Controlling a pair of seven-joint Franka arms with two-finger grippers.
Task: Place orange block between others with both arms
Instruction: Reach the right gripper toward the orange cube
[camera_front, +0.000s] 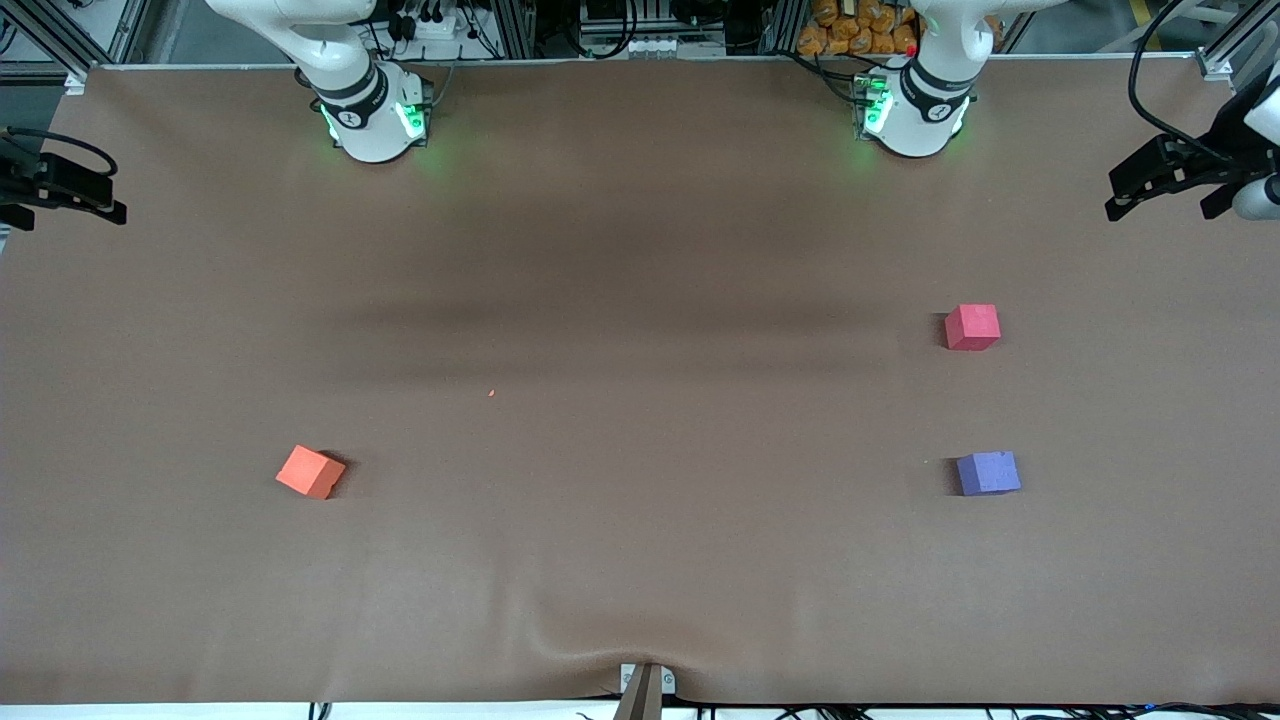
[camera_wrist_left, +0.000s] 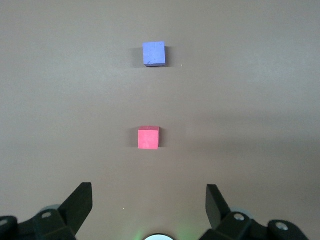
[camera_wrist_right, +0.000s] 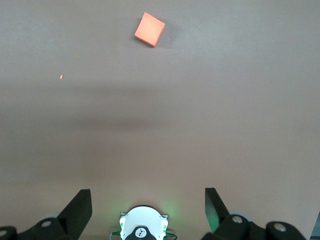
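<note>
The orange block (camera_front: 310, 472) sits flat on the brown tabletop (camera_front: 640, 560) toward my right arm's end, turned at an angle to the table's edges, well apart from the other two. The red block (camera_front: 972, 327) and the purple block (camera_front: 988, 473) lie toward my left arm's end, the purple one nearer the front camera, with a bare gap between them where the orange one belongs. My right gripper (camera_wrist_right: 148, 201) hangs high over the tabletop near my right base, its fingers (camera_wrist_right: 80, 205) spread wide with nothing in them; my left gripper (camera_wrist_left: 149, 199) hangs likewise over its own end, fingers (camera_wrist_left: 81, 200) wide and empty, looking down on the red and purple blocks. The orange block looks like matte foam, so I judge it very light, a little soft, and grippy, not slick; a firm squeeze could dent it and a nudge could slide it. I would turn my wrist to match its angle and close on two opposite flat sides, low and centred, never across corners.
</note>
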